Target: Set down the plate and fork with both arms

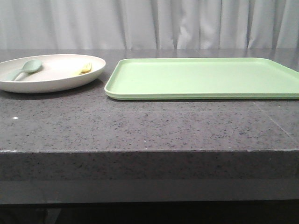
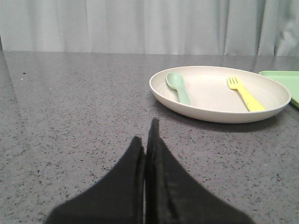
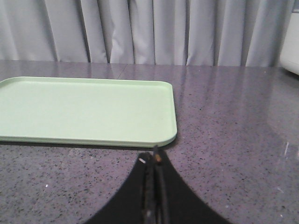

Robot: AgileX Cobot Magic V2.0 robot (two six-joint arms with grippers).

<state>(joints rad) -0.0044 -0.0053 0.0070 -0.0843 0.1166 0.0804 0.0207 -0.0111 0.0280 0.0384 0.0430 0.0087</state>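
Lighting even, diffuse, moderately bright in all three views — no hard highlights. Soft shadow under the near rim of the plate point(image 2: 219, 114) and a thin dark line under the tray point(image 3: 88, 140) edge; source appears overhead. Faint sheen on the table point(image 3: 233, 116) in the right wrist view, streaks toward the far side. Wrist views: black fingers point(image 2: 133, 186) close to lens, soft-edged, underexposed, no surface detail. Front view slightly soft and grainy — below the table edge, dark.
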